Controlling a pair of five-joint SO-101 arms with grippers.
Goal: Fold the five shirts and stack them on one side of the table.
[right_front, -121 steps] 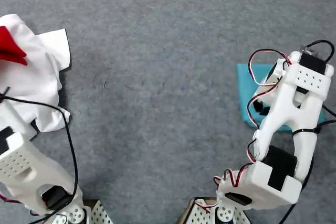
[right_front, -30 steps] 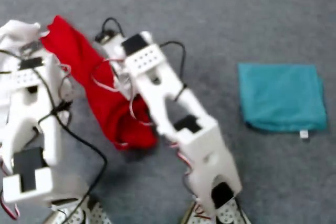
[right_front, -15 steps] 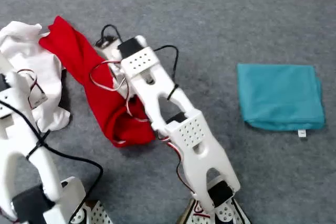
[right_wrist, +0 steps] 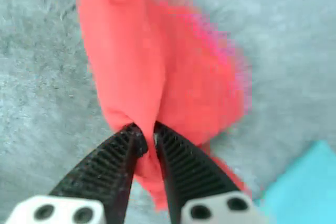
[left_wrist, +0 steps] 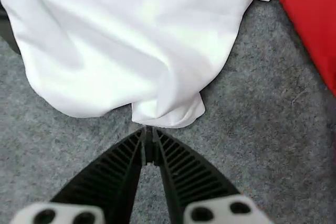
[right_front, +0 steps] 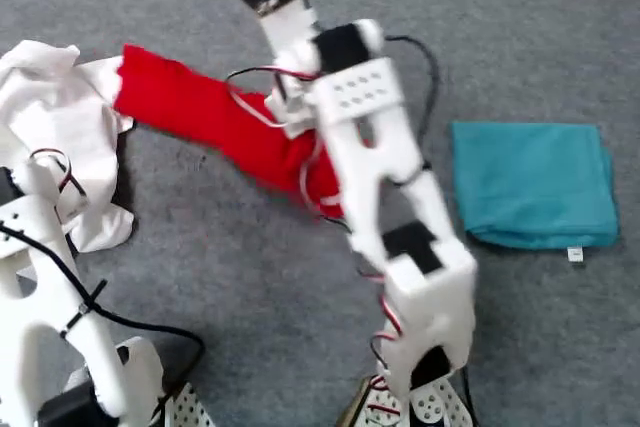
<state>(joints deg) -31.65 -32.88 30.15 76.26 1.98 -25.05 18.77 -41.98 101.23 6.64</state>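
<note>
A red shirt [right_front: 210, 117] hangs stretched in a long band from the white pile toward the table's middle. My right gripper [right_wrist: 147, 132] is shut on a bunched fold of the red shirt [right_wrist: 157, 77]; in the high view this gripper [right_front: 298, 132] sits at the band's right end. A crumpled white shirt [right_front: 55, 112] lies at the far left. My left gripper [left_wrist: 148, 135] is shut, its tips right at the hem of the white shirt [left_wrist: 131, 40], with no cloth seen between them. A folded teal shirt [right_front: 535, 182] lies flat on the right.
A dark garment [right_front: 120, 175] peeks out under the white shirt's edge. The left arm [right_front: 45, 277] stands at the near left corner. Grey felt [right_front: 230, 287] covers the table, bare between the two arm bases. The teal corner [right_wrist: 310, 182] appears past the red cloth.
The right arm has swung right and toward the far edge, pulling the red shirt out from a slumped heap into a long band. The left arm has barely moved in the last half second.
</note>
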